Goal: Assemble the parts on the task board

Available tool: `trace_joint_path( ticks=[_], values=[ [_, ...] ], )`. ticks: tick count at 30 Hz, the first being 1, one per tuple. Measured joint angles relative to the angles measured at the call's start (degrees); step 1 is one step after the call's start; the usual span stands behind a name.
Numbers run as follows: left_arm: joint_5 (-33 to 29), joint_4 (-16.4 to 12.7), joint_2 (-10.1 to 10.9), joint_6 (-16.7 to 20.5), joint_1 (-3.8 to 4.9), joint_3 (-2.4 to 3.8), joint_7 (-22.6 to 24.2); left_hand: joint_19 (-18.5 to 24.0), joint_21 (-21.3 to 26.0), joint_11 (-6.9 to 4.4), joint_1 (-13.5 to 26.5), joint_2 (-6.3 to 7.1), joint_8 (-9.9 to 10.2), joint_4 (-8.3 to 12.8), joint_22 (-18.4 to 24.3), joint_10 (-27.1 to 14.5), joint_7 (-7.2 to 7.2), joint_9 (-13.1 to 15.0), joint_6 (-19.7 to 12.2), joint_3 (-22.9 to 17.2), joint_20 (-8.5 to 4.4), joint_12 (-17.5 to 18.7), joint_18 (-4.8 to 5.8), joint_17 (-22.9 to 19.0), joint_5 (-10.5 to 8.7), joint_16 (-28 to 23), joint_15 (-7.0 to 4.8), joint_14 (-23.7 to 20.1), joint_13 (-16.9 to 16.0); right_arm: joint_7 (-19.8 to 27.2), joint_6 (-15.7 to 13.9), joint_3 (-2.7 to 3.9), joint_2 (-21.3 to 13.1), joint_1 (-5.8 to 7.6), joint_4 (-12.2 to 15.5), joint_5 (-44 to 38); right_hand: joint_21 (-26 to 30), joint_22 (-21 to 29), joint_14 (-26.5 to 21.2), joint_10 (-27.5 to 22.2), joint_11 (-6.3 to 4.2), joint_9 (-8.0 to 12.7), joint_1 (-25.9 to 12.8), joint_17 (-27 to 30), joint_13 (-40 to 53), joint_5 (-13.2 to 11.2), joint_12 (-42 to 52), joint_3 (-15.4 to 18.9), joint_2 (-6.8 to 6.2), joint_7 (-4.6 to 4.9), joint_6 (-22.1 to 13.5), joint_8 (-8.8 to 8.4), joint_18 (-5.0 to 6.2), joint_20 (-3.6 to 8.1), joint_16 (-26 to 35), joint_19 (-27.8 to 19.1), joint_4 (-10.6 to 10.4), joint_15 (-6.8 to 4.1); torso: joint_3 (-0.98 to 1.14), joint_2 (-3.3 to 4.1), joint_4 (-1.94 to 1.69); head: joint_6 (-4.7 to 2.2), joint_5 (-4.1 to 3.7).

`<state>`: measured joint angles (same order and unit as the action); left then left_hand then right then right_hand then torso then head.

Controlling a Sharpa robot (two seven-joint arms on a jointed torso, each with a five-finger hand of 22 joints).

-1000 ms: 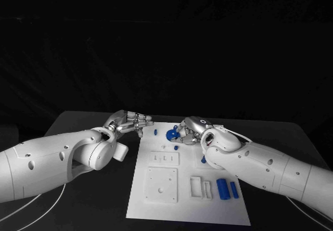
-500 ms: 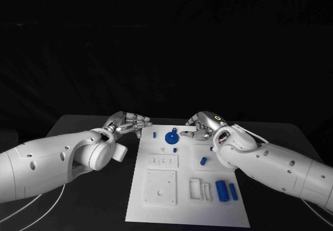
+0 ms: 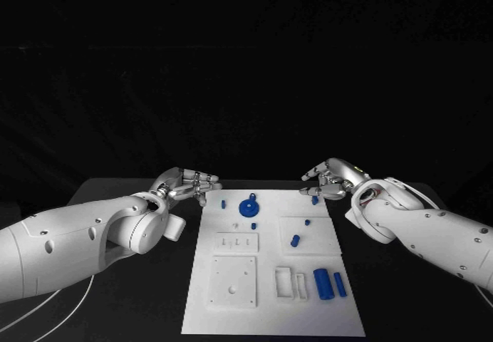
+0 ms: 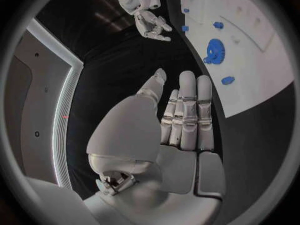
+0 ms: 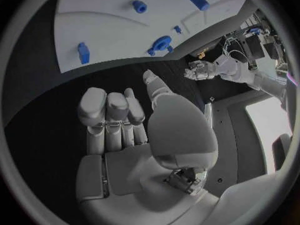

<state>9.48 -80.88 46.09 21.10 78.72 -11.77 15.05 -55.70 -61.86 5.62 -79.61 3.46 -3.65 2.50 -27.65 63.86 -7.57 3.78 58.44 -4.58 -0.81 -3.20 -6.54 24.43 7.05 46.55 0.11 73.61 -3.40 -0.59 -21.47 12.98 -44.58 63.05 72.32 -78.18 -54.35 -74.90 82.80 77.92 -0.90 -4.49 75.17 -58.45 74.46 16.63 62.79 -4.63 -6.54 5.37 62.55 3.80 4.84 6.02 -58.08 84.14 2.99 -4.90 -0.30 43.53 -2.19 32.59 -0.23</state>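
The white task board lies in the middle of the black table. A blue gear lies flat on its far part, with a small blue piece beside it. Small blue pegs stand right of centre, and two blue cylinders lie near the front right. My left hand hovers off the board's far left corner, fingers straight and holding nothing. My right hand is off the far right corner, also holding nothing. The left wrist view shows the gear beyond my left hand.
White raised blocks and slotted holders sit on the board's near half. Bare black table lies on both sides of the board. The right wrist view shows my right hand with the board's edge and the gear beyond its fingers.
My right hand has moved away from the blue gear, which still lies on the board, and has drawn back to the right, off the board. The left hand has stayed put.
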Motion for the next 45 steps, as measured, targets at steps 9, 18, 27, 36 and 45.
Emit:
trace_joint_path(
  ticks=[9,18,27,36,45],
  values=[
    [0.00,0.36,-0.10,-0.50,-0.17,0.00,0.20,0.00,-0.25,0.00,0.31,0.31,0.00,-1.14,0.32,0.00,0.00,0.00,0.00,2.41,0.00,0.00,0.00,-0.04,0.00,0.00,0.00,0.00,0.00,6.01,2.47,0.22,-0.78,-0.02,-5.50,4.61,-0.22,0.00,0.00,-0.20,0.20,0.32,-0.52,-0.08,-0.34,2.74,-0.01,1.45,1.13,0.37,-0.56,0.00,-0.01,-0.21,0.00,-0.21,4.86,0.00,0.27,-0.14,0.23,0.23,-0.29],
    [0.01,0.54,-0.21,-1.23,-0.28,0.00,0.59,0.00,-0.25,0.00,0.31,0.31,0.00,-2.16,0.56,0.00,0.00,0.00,0.00,4.23,0.00,0.00,0.00,-0.11,0.00,0.00,0.00,0.00,0.00,8.59,3.93,0.26,0.54,-0.06,-10.97,6.18,-0.45,0.00,-0.33,-0.84,0.83,0.63,0.16,-0.11,-0.75,2.98,-0.63,2.06,1.76,1.06,-3.48,-0.01,-0.07,-0.32,0.57,-0.09,6.80,0.37,0.26,-0.08,0.13,0.17,-0.32],
    [0.11,0.81,-0.25,-1.83,-0.38,0.00,0.92,0.00,-0.25,0.00,0.54,1.00,0.00,-2.85,0.71,0.00,-0.20,0.00,-0.20,4.92,0.00,0.00,0.01,-0.11,0.00,0.00,0.00,0.00,0.00,9.81,5.43,0.26,1.78,-1.07,-13.65,6.63,-0.77,0.00,-0.41,-1.13,1.12,0.92,2.36,-0.24,-1.04,0.91,-0.94,-0.72,2.32,1.33,-9.10,-0.01,-0.04,-0.92,0.66,-0.11,10.47,0.83,0.25,0.02,-0.04,0.64,-0.19],
    [0.21,0.95,-0.33,-2.14,-0.42,0.00,1.12,0.20,-0.25,0.00,0.31,1.22,0.00,-3.22,0.74,0.00,-0.20,0.00,-0.20,4.90,0.20,0.00,0.00,-0.11,-0.41,0.00,0.00,0.00,0.00,10.29,6.78,0.26,2.34,-1.73,-14.93,6.68,-1.08,0.00,-0.41,-1.13,1.11,0.91,2.36,-0.37,-1.04,1.18,-0.94,-2.12,2.32,1.43,-6.81,-0.02,-0.04,-0.92,0.66,-0.11,11.88,0.83,0.37,0.07,-0.10,1.17,-0.23],
    [0.37,0.92,-0.28,-2.27,-0.43,0.00,1.19,0.20,-0.25,0.16,0.32,1.23,0.00,-3.57,0.80,-0.16,-0.22,0.00,-0.22,4.98,0.20,0.00,0.00,-0.16,-0.46,0.00,0.21,-0.21,0.00,10.48,7.67,0.26,2.70,-2.40,-15.41,6.69,-1.08,0.00,-0.41,-1.13,1.11,0.91,2.13,-0.37,-1.04,1.63,-0.94,-2.44,2.55,1.53,-6.13,-0.02,-0.04,-0.92,0.66,-0.11,11.87,0.83,0.40,0.07,-0.04,1.43,-0.14]
  ],
)
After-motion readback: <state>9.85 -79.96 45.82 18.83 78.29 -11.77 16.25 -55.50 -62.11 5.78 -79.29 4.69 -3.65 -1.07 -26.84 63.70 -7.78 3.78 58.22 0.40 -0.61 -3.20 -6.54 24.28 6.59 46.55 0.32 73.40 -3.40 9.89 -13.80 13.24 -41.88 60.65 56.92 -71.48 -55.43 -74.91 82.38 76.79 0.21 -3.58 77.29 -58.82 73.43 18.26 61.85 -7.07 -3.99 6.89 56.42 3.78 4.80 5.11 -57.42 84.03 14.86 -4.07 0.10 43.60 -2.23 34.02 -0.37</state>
